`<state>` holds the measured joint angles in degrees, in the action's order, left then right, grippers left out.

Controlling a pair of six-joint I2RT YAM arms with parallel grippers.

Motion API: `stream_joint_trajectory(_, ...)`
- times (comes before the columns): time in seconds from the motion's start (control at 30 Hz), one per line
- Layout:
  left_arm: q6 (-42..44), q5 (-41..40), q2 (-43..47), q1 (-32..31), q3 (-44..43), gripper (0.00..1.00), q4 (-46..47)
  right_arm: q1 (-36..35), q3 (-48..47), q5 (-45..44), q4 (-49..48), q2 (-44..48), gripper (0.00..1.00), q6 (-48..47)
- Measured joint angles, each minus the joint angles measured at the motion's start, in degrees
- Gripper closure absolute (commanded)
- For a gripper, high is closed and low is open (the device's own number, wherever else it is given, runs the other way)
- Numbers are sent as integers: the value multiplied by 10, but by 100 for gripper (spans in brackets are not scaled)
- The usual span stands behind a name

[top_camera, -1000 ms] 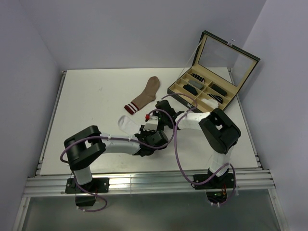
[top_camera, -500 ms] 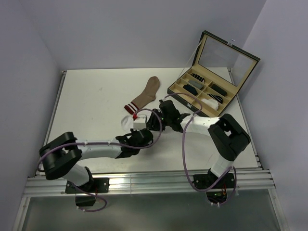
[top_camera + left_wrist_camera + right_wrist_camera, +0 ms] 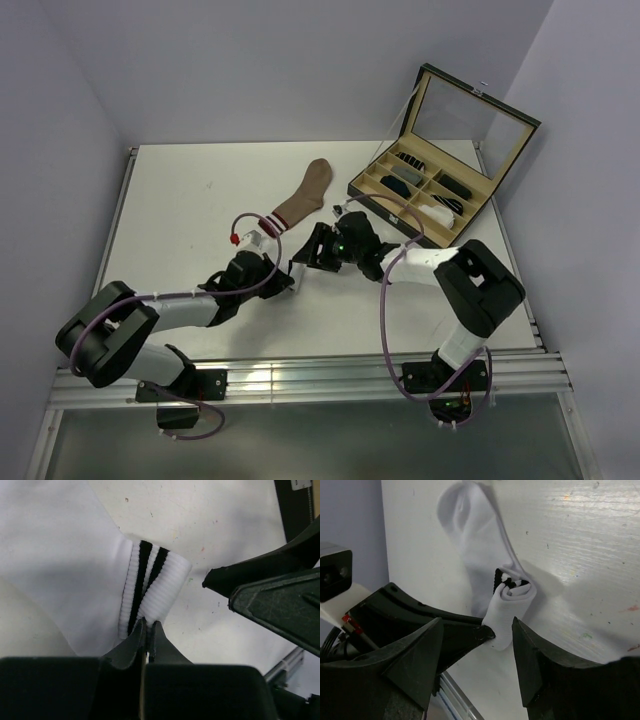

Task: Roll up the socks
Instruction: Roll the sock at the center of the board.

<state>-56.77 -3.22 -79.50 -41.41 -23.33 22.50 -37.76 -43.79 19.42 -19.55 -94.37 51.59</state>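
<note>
The white sock (image 3: 476,525) lies flat on the table, its striped cuff end (image 3: 152,577) rolled into a short tube (image 3: 512,605). My left gripper (image 3: 148,626) is shut on the edge of that rolled cuff; its black finger (image 3: 470,630) reaches in from the left in the right wrist view. My right gripper (image 3: 478,625) is open, with its fingers on either side of the roll and apart from it. From above, both grippers (image 3: 288,275) (image 3: 306,258) meet at mid-table and hide most of the white sock. The tan-brown sock (image 3: 305,195) lies flat behind them.
An open compartment box (image 3: 372,180) holding small dark sock rolls stands at the back right, its lid (image 3: 470,105) raised. The white table (image 3: 180,200) ends at a metal rail along the near edge (image 3: 300,380).
My right gripper has opened and let go of the roll. My left gripper has shut on the cuff, and the left arm has swung out to the left.
</note>
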Motion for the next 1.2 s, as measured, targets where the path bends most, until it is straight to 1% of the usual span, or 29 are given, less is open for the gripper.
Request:
stream_joint_trajectory(0.23, -45, 83, -24, 43, 21, 100, 65, 0, 1, 12, -25, -33, 35, 13)
stream_joint_trajectory(0.43, -89, 130, -44, 76, 43, 100, 116, 0, 5, 12, -32, -50, 36, 16)
stream_joint_trajectory(0.67, -145, 185, -89, 108, 68, 100, 203, 0, 11, 23, -49, -83, 38, 26)
stream_joint_trajectory(0.8, -164, 204, -108, 117, 75, 100, 235, 0, 10, 28, -64, -92, 38, 28)
stream_joint_trajectory(1.2, -202, 232, -123, 137, 101, 100, 285, 1, -5, 47, -108, -126, 38, 38)
